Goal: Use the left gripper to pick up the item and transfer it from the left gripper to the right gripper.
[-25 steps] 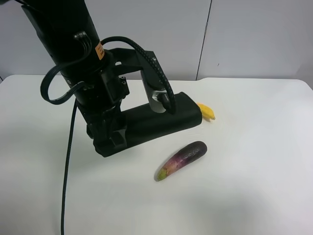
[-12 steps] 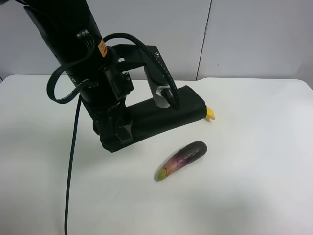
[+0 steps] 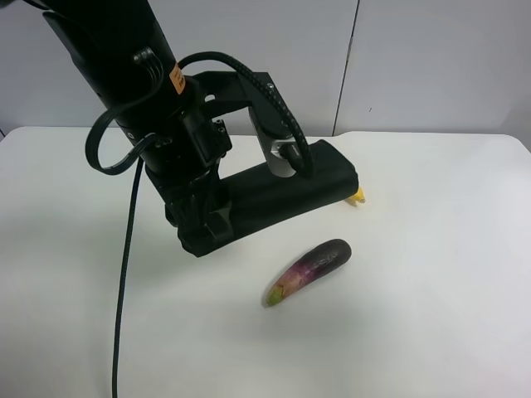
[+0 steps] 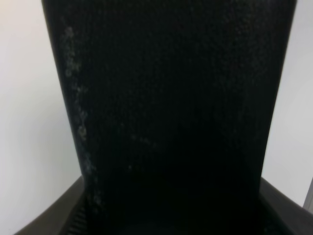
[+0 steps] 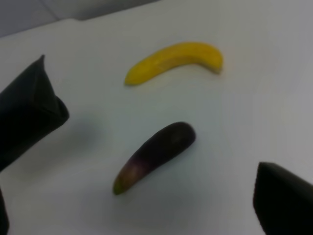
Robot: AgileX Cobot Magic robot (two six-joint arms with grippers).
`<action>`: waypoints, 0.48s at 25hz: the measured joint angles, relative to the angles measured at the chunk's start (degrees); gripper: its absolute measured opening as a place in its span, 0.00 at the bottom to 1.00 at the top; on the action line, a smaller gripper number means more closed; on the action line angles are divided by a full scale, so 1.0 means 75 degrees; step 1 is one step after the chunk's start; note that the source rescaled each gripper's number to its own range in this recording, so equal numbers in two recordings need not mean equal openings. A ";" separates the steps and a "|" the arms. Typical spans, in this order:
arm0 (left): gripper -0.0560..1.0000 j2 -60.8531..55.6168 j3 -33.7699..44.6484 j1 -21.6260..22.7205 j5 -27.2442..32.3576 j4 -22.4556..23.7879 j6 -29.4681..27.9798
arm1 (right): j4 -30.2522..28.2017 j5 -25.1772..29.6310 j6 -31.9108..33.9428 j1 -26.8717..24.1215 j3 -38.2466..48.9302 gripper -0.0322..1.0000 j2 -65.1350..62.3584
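Objects on view are three: one dark case (image 3: 278,197), one yellow banana (image 5: 176,61) and one purple eggplant (image 3: 309,269), with one white desk (image 3: 431,332) under them. The left claw (image 3: 206,230) is closed tightly on one end of the case and holds it flat, well above the desk. The free end of the case points toward the far right corner of the desk. In the left wrist view the case (image 4: 171,122) fills nearly the whole picture. The case covers most of the banana in the high view, where only a yellow tip (image 3: 358,196) shows near the far edge. The eggplant lies on the desk near its middle, closer to the front edge than the case, and touches nothing. The right claw (image 5: 142,210) is spread wide and grips nothing. One finger (image 5: 283,200) of it is clear, and the eggplant and the banana lie on the desk beyond it, apart from each other.
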 joint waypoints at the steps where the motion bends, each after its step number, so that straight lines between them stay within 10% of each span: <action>1: 0.11 0.0000 0.0000 0.0000 0.0000 -0.0001 0.0000 | 0.0300 -0.0047 -0.0083 0.0000 -0.0014 1.00 0.0366; 12: 0.11 0.0000 0.0000 0.0000 -0.0559 -0.0008 0.0000 | 0.3610 -0.0403 -0.2624 0.0000 -0.0014 1.00 0.3577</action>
